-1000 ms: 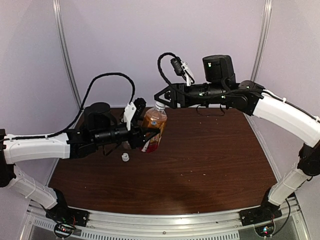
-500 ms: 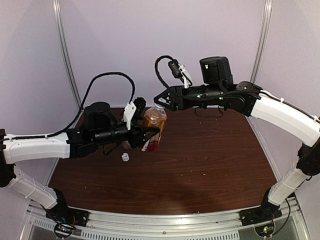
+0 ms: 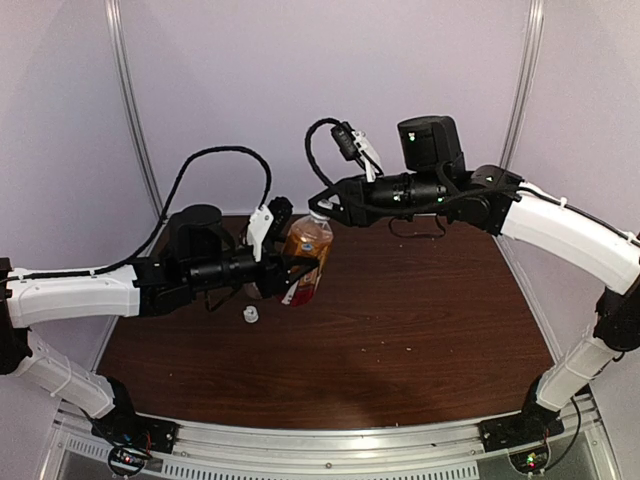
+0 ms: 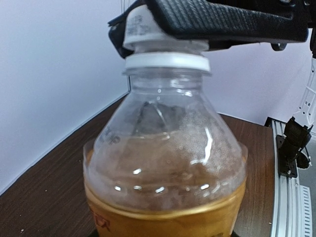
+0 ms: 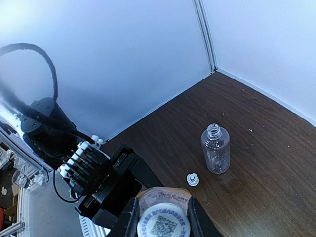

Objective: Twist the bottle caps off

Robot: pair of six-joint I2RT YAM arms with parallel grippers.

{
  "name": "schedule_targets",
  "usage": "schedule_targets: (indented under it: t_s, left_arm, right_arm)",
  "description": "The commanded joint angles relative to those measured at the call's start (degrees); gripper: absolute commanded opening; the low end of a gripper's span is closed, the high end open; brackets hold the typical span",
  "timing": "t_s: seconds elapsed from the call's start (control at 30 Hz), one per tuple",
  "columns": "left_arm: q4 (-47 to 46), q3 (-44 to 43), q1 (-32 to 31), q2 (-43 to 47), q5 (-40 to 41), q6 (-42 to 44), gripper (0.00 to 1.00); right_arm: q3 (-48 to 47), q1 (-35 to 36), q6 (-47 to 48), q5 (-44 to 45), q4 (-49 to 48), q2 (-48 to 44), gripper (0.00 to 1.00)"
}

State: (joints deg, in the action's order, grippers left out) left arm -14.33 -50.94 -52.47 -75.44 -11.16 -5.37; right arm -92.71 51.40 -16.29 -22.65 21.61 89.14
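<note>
The amber bottle (image 3: pixel 306 258) with a red-and-white label is held tilted above the table in my left gripper (image 3: pixel 296 270), which is shut on its body. In the left wrist view the bottle (image 4: pixel 163 163) fills the frame and my own fingers are hidden. Its white cap (image 5: pixel 163 223), with a QR sticker on top, sits between the fingers of my right gripper (image 5: pixel 163 224), which is shut on it. The cap (image 4: pixel 144 30) also shows above the white neck ring. The clear bottle (image 5: pixel 216 148) stands upright and uncapped. A loose white cap (image 5: pixel 192 178) lies beside it, and shows in the top view (image 3: pixel 250 314).
The dark wooden table (image 3: pixel 420 310) has pale walls at the back and sides. The left arm (image 3: pixel 120 285) stretches across the table's left side and hides the clear bottle from the top view. A metal rail runs along the near edge (image 3: pixel 330 445).
My right wrist has shifted a little to the left and my right gripper has closed on the cap. The left arm and the amber bottle have stayed in place.
</note>
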Motion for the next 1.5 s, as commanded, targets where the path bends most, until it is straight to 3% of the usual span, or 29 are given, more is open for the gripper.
schedule_targets:
  t_s: [0.0,0.3,0.47,0.73,0.9,1.37,1.47]
  left_arm:
    - [-6.5,-0.8,-0.1,1.5,-6.3,0.9,0.18]
    - [-15.0,-1.0,-0.1,0.1,-32.2,-2.9,0.18]
    - [-18.2,-1.9,0.0,-1.8,-40.2,-6.6,0.17]
    - [-18.7,-2.2,0.1,-2.9,-41.8,-7.3,0.16]
    - [-19.3,-2.1,0.3,-3.0,-41.1,-7.9,0.17]
    - [-17.4,-1.9,1.0,-2.5,-36.7,-7.0,0.16]
    - [-16.3,-1.9,1.0,-2.3,-34.6,-6.5,0.17]
  right_arm:
    - [0.6,-0.6,9.9,-4.8,1.0,-2.9,0.15]
    - [-4.8,-2.4,31.7,-29.0,11.8,-1.9,0.18]
    - [-9.9,-3.6,37.9,-36.5,19.9,0.8,0.17]
    - [-11.0,-4.0,40.4,-40.5,22.0,0.6,0.18]
    - [-10.4,-4.0,38.7,-38.9,21.3,0.6,0.23]
    - [-5.3,-4.1,29.8,-33.1,13.6,-3.0,0.58]
    - [-4.7,-4.0,29.0,-31.7,13.3,-4.1,0.70]
